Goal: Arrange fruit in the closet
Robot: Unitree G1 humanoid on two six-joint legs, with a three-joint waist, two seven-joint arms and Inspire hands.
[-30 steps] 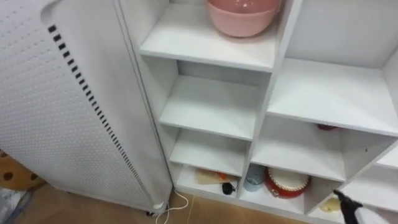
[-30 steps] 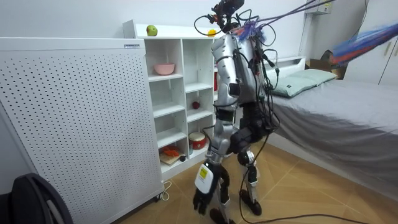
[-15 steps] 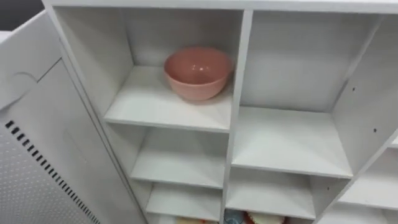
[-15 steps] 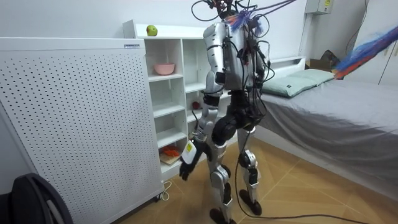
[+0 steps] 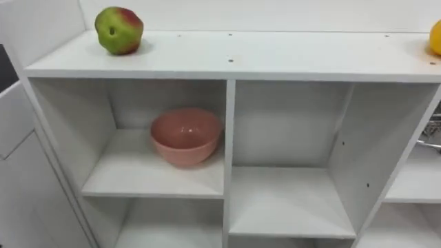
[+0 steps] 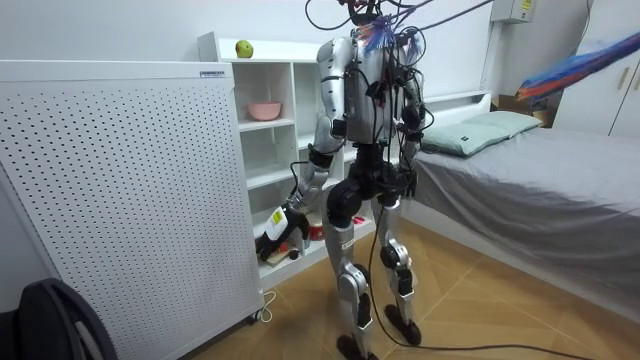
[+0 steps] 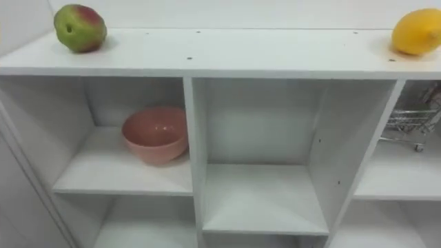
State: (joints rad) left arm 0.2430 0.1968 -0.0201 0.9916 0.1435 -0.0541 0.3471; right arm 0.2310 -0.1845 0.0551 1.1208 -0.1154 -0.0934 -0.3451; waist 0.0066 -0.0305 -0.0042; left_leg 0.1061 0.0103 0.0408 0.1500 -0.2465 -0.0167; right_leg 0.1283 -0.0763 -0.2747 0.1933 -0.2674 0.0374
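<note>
The left hand [image 6: 284,228] hangs low by the bottom shelves of the closet [image 5: 275,52], and its grip is open. The apple [image 5: 118,30], lemon [image 7: 416,32] and bowl [image 5: 186,136] sit well above it.

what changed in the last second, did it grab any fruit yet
The robot straightened up toward the closet, so its head view rose from the bottom shelves to the top board. Its left hand swung over, still low, to the lower shelves. No fruit was taken: apple and lemon lie on top; apple and pink bowl stayed put.
</note>
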